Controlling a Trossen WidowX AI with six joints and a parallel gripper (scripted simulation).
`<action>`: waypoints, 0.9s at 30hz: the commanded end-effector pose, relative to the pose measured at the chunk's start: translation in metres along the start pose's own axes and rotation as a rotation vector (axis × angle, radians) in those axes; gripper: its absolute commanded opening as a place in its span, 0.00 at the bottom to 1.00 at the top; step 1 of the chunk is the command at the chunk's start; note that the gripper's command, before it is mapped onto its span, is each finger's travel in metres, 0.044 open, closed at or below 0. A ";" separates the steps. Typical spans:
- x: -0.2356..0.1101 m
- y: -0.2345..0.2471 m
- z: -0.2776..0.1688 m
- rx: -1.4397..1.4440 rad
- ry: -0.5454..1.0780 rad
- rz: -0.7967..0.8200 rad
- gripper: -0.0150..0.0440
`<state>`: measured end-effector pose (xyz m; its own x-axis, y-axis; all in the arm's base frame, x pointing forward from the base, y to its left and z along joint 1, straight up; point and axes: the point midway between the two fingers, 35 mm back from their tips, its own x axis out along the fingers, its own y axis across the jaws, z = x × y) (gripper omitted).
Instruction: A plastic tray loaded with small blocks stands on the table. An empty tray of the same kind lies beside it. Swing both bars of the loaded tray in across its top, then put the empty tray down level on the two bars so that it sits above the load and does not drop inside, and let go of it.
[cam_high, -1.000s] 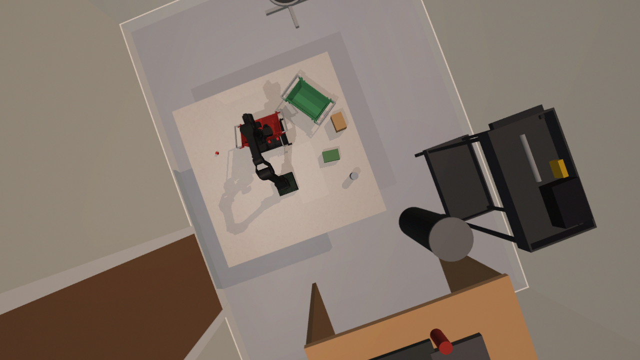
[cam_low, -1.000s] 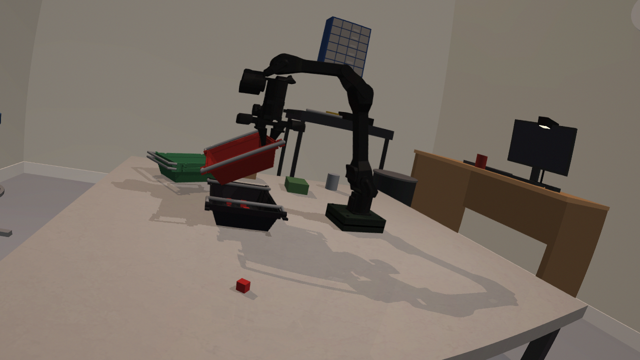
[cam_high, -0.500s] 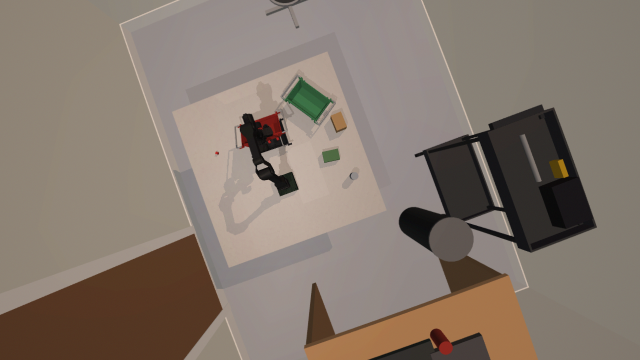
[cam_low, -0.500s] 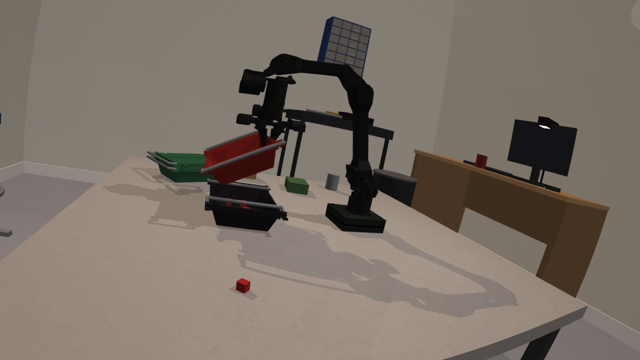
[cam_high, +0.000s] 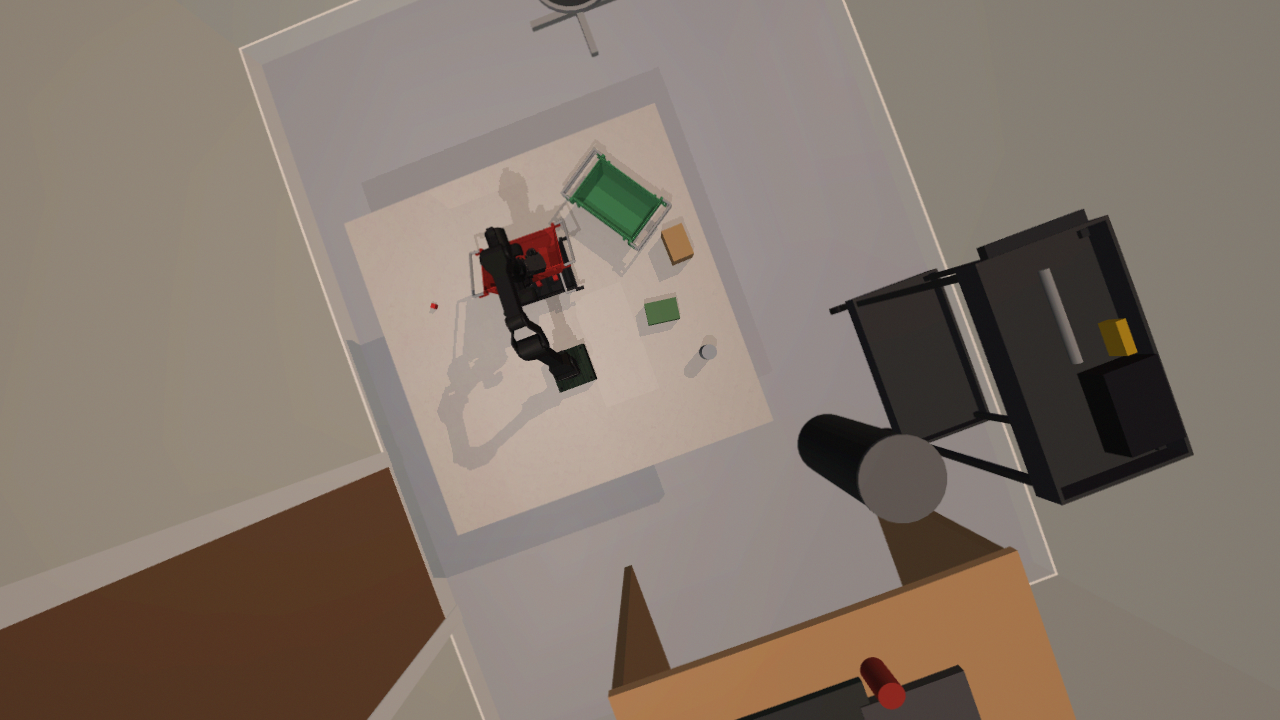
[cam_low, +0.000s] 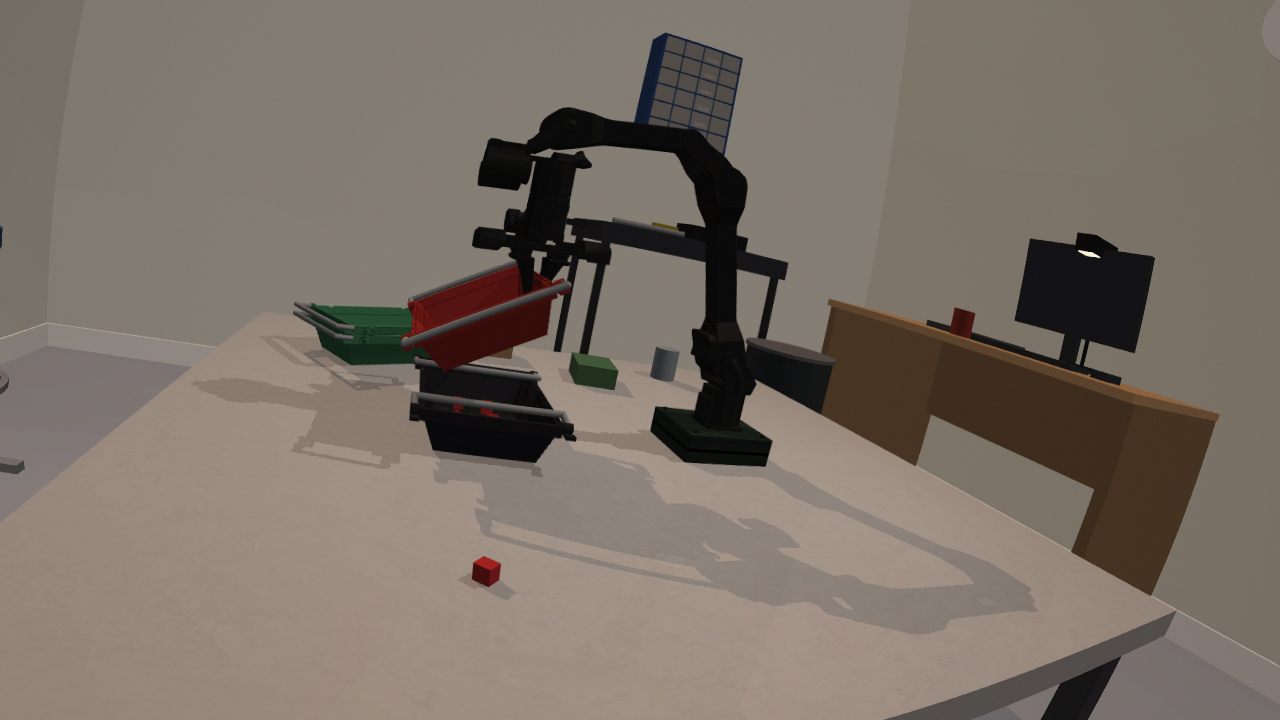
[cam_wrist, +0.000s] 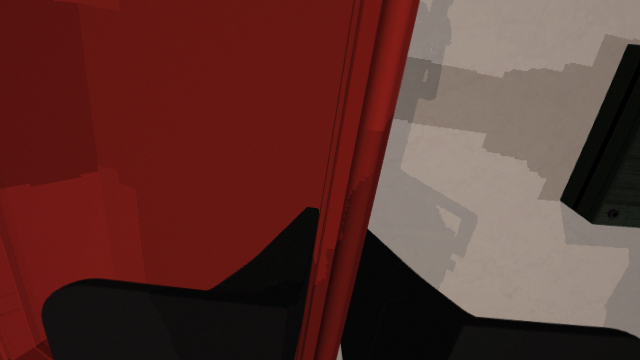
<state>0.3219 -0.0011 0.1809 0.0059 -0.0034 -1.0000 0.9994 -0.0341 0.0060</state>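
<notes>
- A small red block (cam_low: 486, 570) lies alone on the desk (cam_low: 268, 555), near the front and well apart from the trays
- At the far left a green tray (cam_low: 358, 333) sits on the desk with its wire bars out at its ends
- Just right of it, the black tray (cam_low: 487, 429) stands on the desk with red blocks inside; its two grey bars (cam_low: 487, 407) lie across its top
- Above the black tray hangs the red tray (cam_low: 478, 322), clear of the bars and tilted, its left end lower than its right; its own grey bars run along its sides
- The gripper (cam_low: 535, 268) points down from the arm (cam_low: 716, 268) and is closed tight on the red tray's far-right rim, one finger inside the wall and one outside, as the wrist view shows with the red rim (cam_wrist: 360, 165) running between the dark fingers
- From the top view the red tray (cam_high: 537, 255) covers most of the black one
- Farther right on the desk stand a green box (cam_low: 592, 369) and a grey cylinder (cam_low: 665, 362), then the arm's dark base (cam_low: 711, 438)
- A tan box (cam_high: 677, 242) lies beside the green tray in the top view
</notes>
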 end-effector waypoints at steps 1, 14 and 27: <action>-0.003 0.001 0.000 0.006 0.000 0.023 0.25; 0.014 0.002 0.000 0.006 0.000 0.024 0.25; 0.031 0.001 0.000 0.006 0.000 0.023 0.25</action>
<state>0.3214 -0.0011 0.1464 0.0007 -0.0034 -1.0000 0.9994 -0.0342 0.0008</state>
